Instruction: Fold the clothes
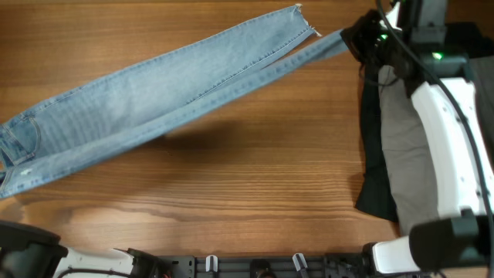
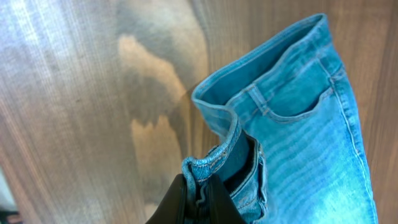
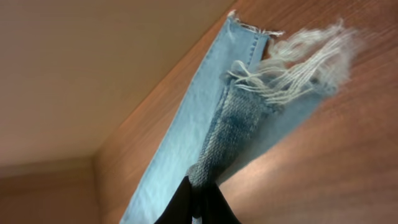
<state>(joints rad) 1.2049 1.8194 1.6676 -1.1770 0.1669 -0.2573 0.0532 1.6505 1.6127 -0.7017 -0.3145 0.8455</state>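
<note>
2 claws (image 2: 198,190) (image 3: 196,190) tight on taut jeans (image 1: 154,100)

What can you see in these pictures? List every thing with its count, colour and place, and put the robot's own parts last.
jeans: one pair, light blue, stretched slantwise across the table from the left edge to the upper right
trousers: one pair, grey, right side of the table, partly under the right arm
black garment: one, black, right side, showing from beneath the trousers
table: one, brown wood, under everything
left arm: one, white and black, bottom left edge
right arm: one, white and black, right side, above the trousers
left fingers: two, black, shut on the jeans' waistband
right fingers: two, black, shut on a frayed hem of the jeans
</note>
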